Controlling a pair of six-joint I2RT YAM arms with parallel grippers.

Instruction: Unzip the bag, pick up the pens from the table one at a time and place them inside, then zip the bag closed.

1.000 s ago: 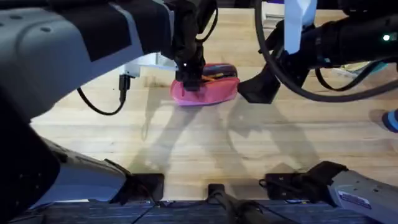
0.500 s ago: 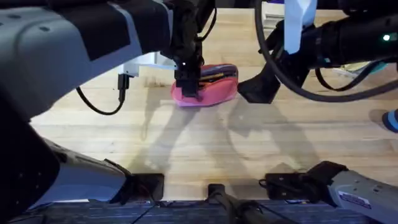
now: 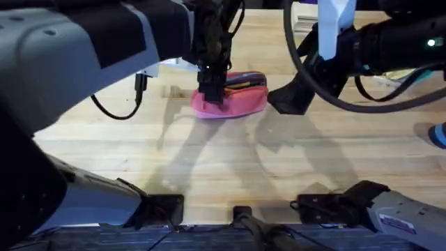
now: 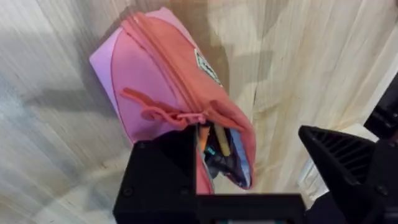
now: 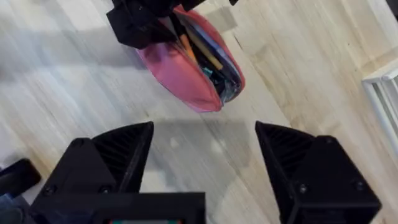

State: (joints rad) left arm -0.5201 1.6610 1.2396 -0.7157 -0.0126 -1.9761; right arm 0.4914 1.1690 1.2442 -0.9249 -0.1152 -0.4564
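The pink bag (image 3: 237, 102) lies on the table (image 3: 223, 160) at the back centre, its zipper part-way open at the right end. An orange pen (image 5: 186, 43) and a yellow pen (image 5: 209, 57) lie inside the opening; they also peek out in the left wrist view as pens (image 4: 212, 139). My left gripper (image 3: 212, 89) hangs over the bag's (image 4: 155, 68) left half, jaws open, with one finger (image 4: 163, 171) beside the zipper pull (image 4: 157, 113). My right gripper (image 3: 291, 99) stands open just right of the bag (image 5: 186, 78), touching nothing.
A white rack (image 5: 385, 93) sits beyond the bag on the right. A blue object (image 3: 437, 135) is at the table's right edge. Black cables (image 3: 115, 115) hang from the left arm over the table. The front half of the tabletop is bare wood.
The left gripper has shifted slightly over the bag and its cable swung up a little. The bag and the right arm stay where they were.
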